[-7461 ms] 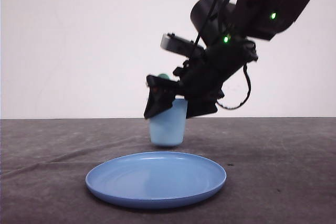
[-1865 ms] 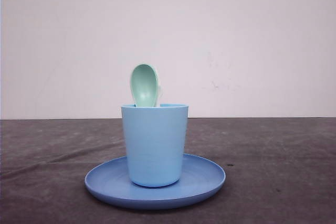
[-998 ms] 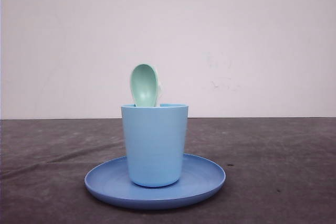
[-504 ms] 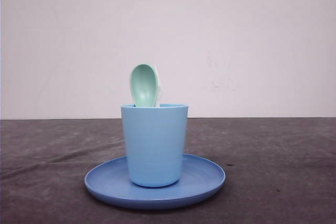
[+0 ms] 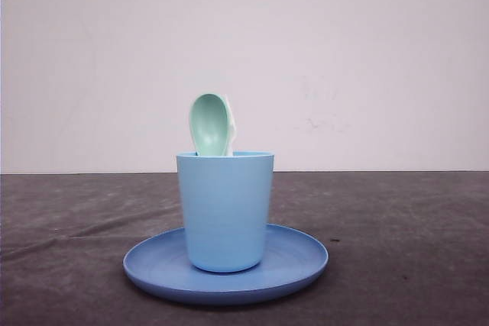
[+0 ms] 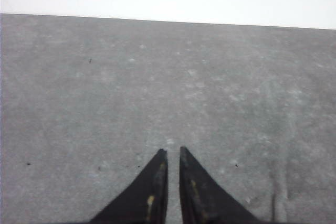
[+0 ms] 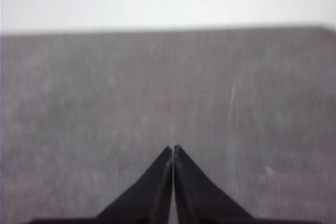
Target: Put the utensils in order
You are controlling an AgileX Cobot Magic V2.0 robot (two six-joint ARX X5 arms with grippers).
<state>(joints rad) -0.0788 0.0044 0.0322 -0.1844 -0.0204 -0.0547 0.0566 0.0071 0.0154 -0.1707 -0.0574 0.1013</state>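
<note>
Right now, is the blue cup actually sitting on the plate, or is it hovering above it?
Touching. In the front view the cup stands upright with its base resting on the plate, no gap under it, and the spoon pokes out of its top.

One mint-green spoon (image 5: 209,123), one white fork (image 5: 231,129), one light blue cup (image 5: 225,211), one blue plate (image 5: 298,261)

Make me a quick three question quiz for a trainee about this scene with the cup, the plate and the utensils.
1. True or false: the light blue cup stands upright on the blue plate.
2. Which utensil's bowl rises above the cup's rim? A) mint-green spoon B) knife C) ladle
3. Fill in: the right gripper has its fingertips ____.

Key: 1 true. 2 A. 3 shut, with nothing between them.
</note>
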